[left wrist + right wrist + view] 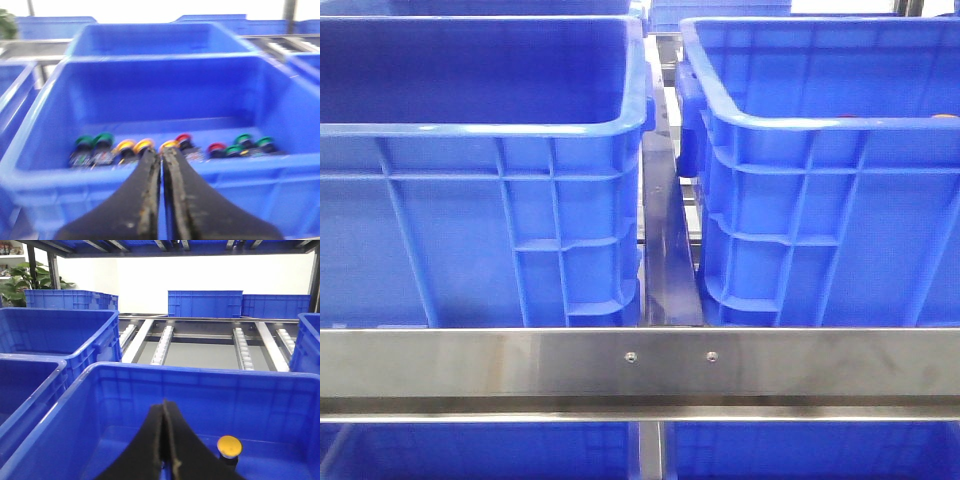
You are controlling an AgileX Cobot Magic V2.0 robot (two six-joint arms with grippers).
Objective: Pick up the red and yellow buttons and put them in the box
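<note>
In the left wrist view a blue bin (160, 59) holds a row of buttons on its floor: yellow ones (124, 146) (143, 145) (169, 145), red ones (183, 138) (216, 147) and green ones (103, 140) (244, 139). My left gripper (161, 150) hangs over the bin's near wall, shut and empty, its tips in line with the yellow buttons. In the right wrist view my right gripper (164, 402) is shut above another blue box (200, 371). One yellow button (229, 445) stands on that box's floor beside the fingers. Neither gripper shows in the front view.
The front view is filled by two tall blue bins (480, 128) (820, 125) with a narrow gap between them, behind a steel rail (640, 360). More blue bins (50, 315) and roller tracks (162, 342) lie beyond the right gripper's box.
</note>
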